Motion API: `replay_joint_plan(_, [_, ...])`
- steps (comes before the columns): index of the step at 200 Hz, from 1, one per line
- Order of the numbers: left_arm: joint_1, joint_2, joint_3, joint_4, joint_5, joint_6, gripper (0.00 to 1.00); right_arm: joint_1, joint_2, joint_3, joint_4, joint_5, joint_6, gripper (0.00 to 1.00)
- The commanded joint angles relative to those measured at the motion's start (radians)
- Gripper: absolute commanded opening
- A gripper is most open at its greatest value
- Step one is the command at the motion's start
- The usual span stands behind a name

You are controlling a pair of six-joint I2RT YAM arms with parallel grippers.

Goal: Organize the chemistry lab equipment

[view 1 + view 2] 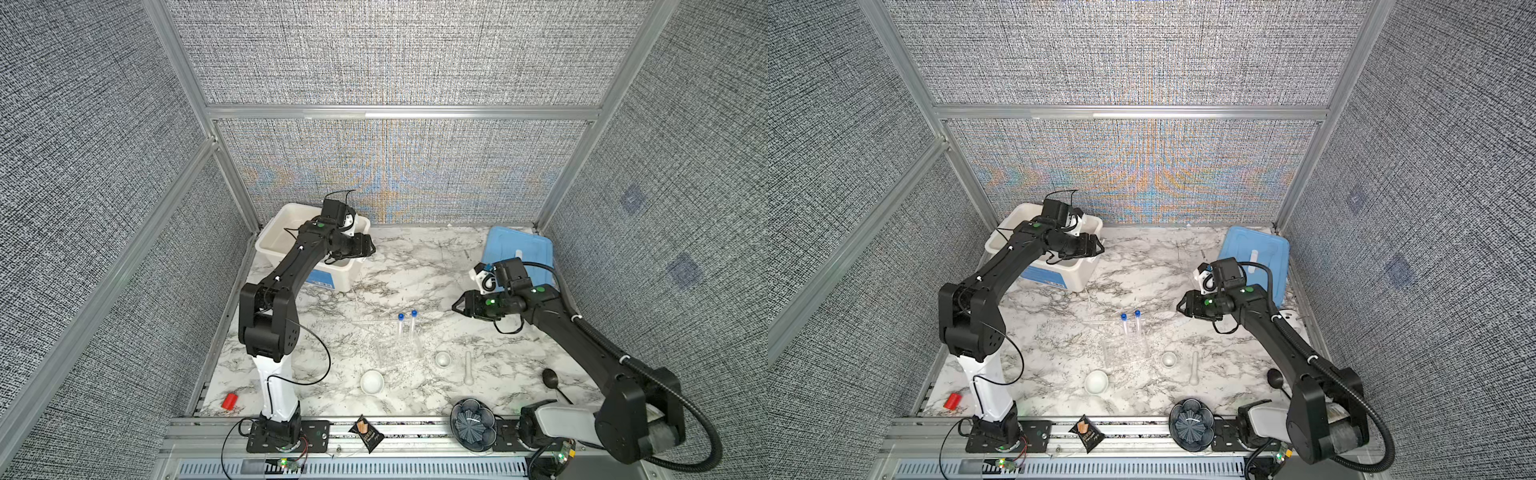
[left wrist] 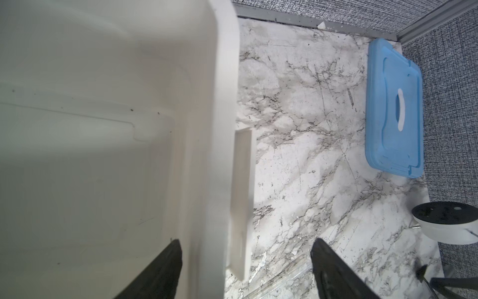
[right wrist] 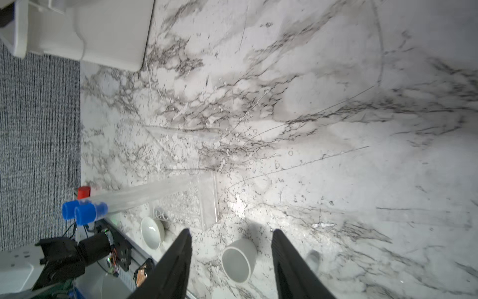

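My left gripper (image 2: 246, 240) is open and empty: one finger over the white bin (image 2: 225, 77), one over marble, rim between. Right gripper (image 3: 232, 230) is open and empty, above bare table (image 1: 415, 270) left of the blue lid (image 1: 519, 245). I see both blue-capped tubes (image 1: 400, 328) standing in the clear rack (image 1: 399, 353) mid-table. Small dish (image 1: 443, 358) and pestle (image 1: 468, 368) sit just right of it, second dish (image 1: 371, 381) nearer the front edge. There's wide free marble between bin and rack.

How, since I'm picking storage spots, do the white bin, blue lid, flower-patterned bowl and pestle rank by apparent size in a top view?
Largest to smallest:
white bin
blue lid
flower-patterned bowl
pestle
The bowl sits nearest the camera, yet plainly outsizes the slim pestle.
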Motion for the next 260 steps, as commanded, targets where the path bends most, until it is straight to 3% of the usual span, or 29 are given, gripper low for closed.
replay_joint_plan(1, [-0.019,0.034,0.039,-0.020,0.065,-0.027,0.80,-0.019,-0.009,-0.010,0.054,0.055,0.064,0.54])
replay_joint_plan(45, [-0.116,0.110,0.097,0.052,0.067,-0.108,0.78,-0.075,0.000,-0.018,0.039,0.084,0.088,0.54])
replay_joint_plan(79, [-0.197,0.151,0.137,0.170,0.074,-0.238,0.76,-0.086,-0.027,-0.015,0.027,0.167,0.085,0.55])
replay_joint_plan(136, [-0.289,0.228,0.215,0.293,0.093,-0.385,0.74,-0.096,0.011,0.011,0.104,0.114,0.097,0.55])
replay_joint_plan(174, [-0.287,0.184,0.349,0.131,0.080,-0.321,0.75,-0.064,0.056,0.034,0.224,0.023,0.122,0.56])
replay_joint_plan(229, [-0.133,-0.135,0.163,0.034,-0.085,-0.185,0.78,0.102,0.257,0.321,0.221,0.128,0.141,0.61])
replay_joint_plan(260, [-0.042,-0.286,-0.020,-0.006,-0.399,-0.076,0.89,0.187,0.405,0.480,0.167,0.274,0.153,0.59])
